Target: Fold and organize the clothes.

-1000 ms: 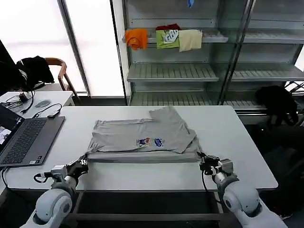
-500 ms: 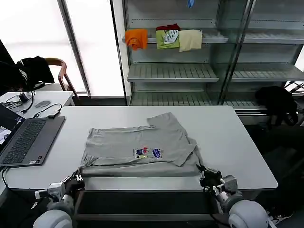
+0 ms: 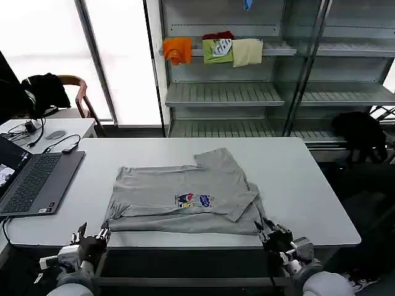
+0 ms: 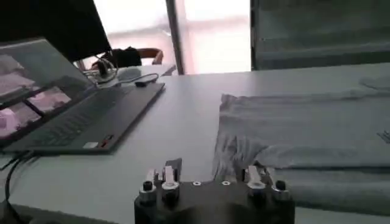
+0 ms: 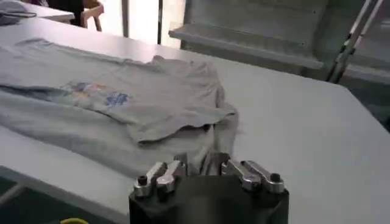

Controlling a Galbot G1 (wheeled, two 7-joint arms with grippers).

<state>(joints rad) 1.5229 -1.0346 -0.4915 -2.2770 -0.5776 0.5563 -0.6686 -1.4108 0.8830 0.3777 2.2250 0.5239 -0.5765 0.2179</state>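
Grey shirt lying half-folded mid table, near hem right along the front edge. Left gripper spread open just off the near-left corner, pinching nothing. Right gripper spread too, at the near-right hem, looks let go. Risk-wise: thin fabric that close to the edge could slip off or snag a finger and undo the fold.

Grey shirt folded on white table, left gripper and right gripper at near edge, laptop left
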